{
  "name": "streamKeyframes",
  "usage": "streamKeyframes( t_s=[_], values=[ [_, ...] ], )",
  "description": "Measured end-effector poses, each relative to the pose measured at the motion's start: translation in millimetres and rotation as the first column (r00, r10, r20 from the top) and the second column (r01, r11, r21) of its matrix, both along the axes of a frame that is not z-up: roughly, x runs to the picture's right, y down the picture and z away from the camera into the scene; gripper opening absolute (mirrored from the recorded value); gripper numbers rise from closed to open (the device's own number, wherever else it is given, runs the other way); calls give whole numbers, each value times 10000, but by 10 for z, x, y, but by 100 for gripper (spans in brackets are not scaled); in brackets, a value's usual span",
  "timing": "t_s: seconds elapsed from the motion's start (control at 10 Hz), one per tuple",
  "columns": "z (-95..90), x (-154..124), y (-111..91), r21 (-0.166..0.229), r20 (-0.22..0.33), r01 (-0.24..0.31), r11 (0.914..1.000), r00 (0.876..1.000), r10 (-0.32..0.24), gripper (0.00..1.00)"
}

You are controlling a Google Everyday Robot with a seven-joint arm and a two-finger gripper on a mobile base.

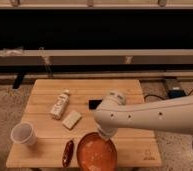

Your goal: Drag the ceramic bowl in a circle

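Note:
The ceramic bowl (96, 153) is a wide, shallow orange-red glossy bowl at the front edge of the wooden table (130, 90), right of centre, its near rim cut off by the frame. My gripper (106, 134) reaches down from the white arm (155, 115) onto the bowl's far right rim. The arm's wrist covers the fingers.
A white cup (23, 134) stands at the front left. A small bottle (60, 104) lies left of centre, with a pale block (72, 119) beside it. A dark red pepper-like object (68, 153) lies just left of the bowl. A black object (94, 104) sits behind the arm.

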State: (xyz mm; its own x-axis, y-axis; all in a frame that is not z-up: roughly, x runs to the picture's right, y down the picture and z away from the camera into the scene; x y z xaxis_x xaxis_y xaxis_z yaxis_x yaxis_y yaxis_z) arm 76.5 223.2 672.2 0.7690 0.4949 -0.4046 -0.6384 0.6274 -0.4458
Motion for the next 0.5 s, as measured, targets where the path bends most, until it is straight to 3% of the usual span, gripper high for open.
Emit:
streamKeyframes(
  t_s=[0.2, 0.5],
  values=[
    [-51, 429, -116, 53, -695, -124, 9999, 9975, 127, 0],
    [96, 1024, -359, 143, -1618, -184, 9997, 9866, 204, 0]
  ],
)
